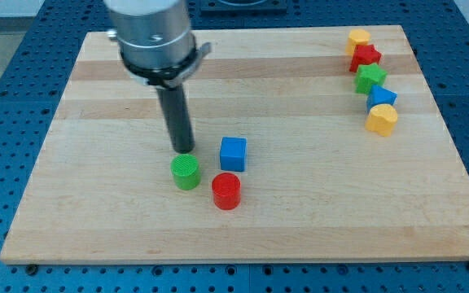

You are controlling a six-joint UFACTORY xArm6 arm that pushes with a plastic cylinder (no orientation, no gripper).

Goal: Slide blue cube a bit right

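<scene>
Tip left of blue cube, apart; bare board to its right

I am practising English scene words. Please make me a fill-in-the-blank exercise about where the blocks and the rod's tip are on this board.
1. My tip is on the view's ____ of the blue cube.
2. The block just below my tip is the ____ cylinder.
3. The red cylinder lies toward the view's ____ from the blue cube.

Missing words: left; green; bottom
</scene>
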